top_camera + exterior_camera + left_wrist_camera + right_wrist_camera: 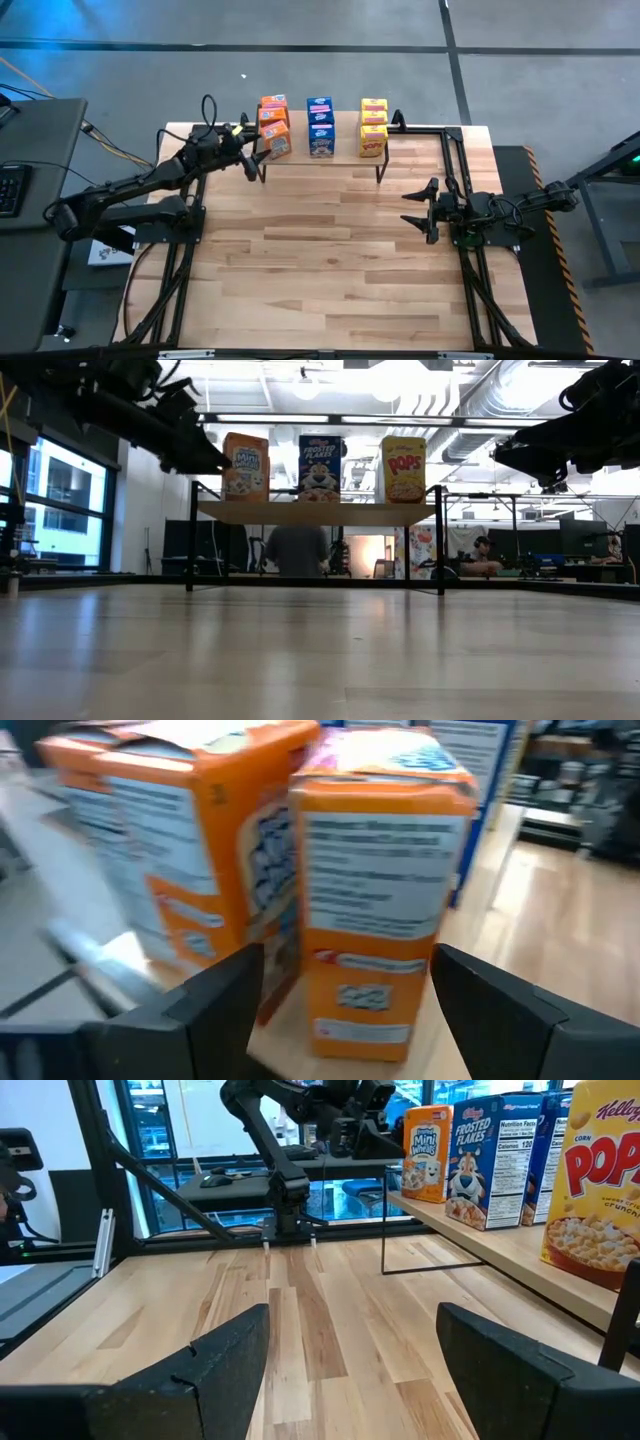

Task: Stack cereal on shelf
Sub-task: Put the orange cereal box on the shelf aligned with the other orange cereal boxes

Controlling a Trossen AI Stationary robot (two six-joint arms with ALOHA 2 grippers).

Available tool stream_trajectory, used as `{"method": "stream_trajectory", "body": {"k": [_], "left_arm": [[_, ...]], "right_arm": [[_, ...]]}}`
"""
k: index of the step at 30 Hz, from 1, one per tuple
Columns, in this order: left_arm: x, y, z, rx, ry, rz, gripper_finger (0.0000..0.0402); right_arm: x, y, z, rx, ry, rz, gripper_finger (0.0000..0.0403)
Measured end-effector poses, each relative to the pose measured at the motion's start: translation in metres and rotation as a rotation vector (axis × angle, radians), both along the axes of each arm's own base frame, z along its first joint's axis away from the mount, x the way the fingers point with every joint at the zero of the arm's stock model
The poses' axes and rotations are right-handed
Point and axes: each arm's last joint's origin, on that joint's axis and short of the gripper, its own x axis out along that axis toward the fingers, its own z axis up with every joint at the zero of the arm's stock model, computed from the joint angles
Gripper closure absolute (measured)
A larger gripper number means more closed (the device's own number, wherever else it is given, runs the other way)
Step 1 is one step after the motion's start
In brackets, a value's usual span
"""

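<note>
Left tool [345,1010] stands released, its fingers [215,1000] flanking an orange cereal box [375,910] just ahead on the shelf [320,160]; right tool [425,210] hangs released over the desk [330,270], well clear.

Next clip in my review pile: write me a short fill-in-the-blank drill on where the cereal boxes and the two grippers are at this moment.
1. The cereal boxes stand on the ____, not on the table.
2. Between the orange boxes and the yellow boxes stand the ____ ones.
3. The left gripper is at the ____ boxes with its fingers open.
4. The right gripper hangs open over bare table and holds ____.

Missing words: shelf; blue; orange; nothing
</note>
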Motion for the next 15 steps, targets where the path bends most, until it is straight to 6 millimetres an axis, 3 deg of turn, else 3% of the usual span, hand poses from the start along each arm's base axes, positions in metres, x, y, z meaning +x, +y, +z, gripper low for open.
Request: {"method": "stream_trajectory", "body": {"k": [6, 15], "left_arm": [[-0.005, -0.017, 0.004, -0.025, 0.008, 0.039, 0.0123], [0.005, -0.041, 0.005, 0.004, 0.01, 0.036, 0.0123]], "right_arm": [[0.0, 0.0, 0.0, 0.0, 0.0, 0.0, 0.0123], [0.0, 0.0, 0.0, 0.0, 0.0, 0.001, 0.0123]]}}
